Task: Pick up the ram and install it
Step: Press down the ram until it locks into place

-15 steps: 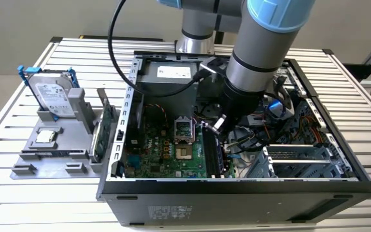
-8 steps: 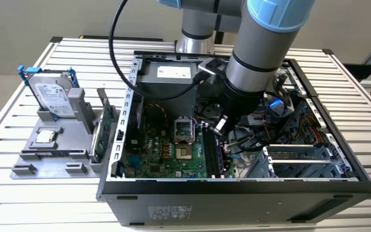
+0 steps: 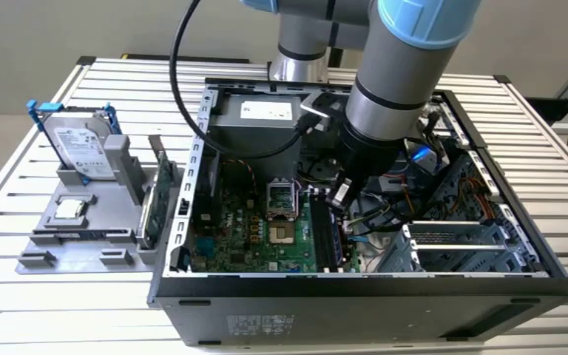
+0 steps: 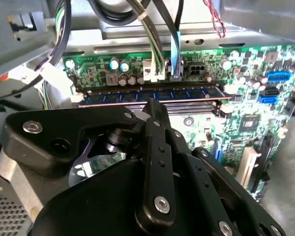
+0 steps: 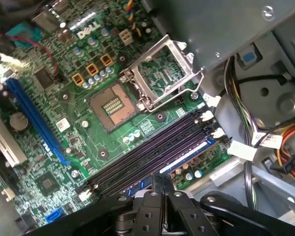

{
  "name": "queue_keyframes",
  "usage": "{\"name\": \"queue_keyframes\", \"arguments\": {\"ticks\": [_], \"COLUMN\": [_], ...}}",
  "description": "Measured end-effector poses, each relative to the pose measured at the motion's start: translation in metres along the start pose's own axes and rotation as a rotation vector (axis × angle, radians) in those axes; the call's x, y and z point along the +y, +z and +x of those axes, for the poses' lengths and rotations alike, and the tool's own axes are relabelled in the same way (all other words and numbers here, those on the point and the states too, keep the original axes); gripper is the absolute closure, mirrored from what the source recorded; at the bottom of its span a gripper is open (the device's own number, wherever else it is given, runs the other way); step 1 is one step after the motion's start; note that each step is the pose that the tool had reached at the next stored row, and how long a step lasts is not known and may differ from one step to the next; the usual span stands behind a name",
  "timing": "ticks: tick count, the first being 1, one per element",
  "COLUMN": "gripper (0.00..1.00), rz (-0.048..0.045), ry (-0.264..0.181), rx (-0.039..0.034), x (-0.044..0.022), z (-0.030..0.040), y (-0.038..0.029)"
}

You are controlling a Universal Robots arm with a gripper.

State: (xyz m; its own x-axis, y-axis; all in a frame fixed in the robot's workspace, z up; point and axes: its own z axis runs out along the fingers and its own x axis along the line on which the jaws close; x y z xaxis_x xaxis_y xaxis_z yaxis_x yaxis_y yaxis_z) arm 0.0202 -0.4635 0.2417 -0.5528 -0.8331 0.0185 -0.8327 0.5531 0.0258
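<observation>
The ram is a long dark blue-green stick standing on edge in the outermost memory slot of the motherboard, with empty dark slots beside it. In the first wrist view its blue edge runs next to those slots. In the exterior view the ram lies along the board's right side. My gripper hangs inside the open computer case, right over the stick's middle. Its black fingers are shut together, and the tip sits at the ram's top edge.
Bundles of cables hang close behind the ram. The CPU socket stands with its metal frame flipped up. A drive cage fills the case's right side. Outside, a grey holder carries a hard drive and a green card.
</observation>
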Motion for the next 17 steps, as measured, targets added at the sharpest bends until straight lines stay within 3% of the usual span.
{"name": "queue_keyframes", "arguments": {"ticks": [17], "gripper": [1.00], "rz": [0.0049], "ry": [-0.262], "rx": [0.0068], "x": [0.0004], "z": [-0.0005], "y": [0.0000]}}
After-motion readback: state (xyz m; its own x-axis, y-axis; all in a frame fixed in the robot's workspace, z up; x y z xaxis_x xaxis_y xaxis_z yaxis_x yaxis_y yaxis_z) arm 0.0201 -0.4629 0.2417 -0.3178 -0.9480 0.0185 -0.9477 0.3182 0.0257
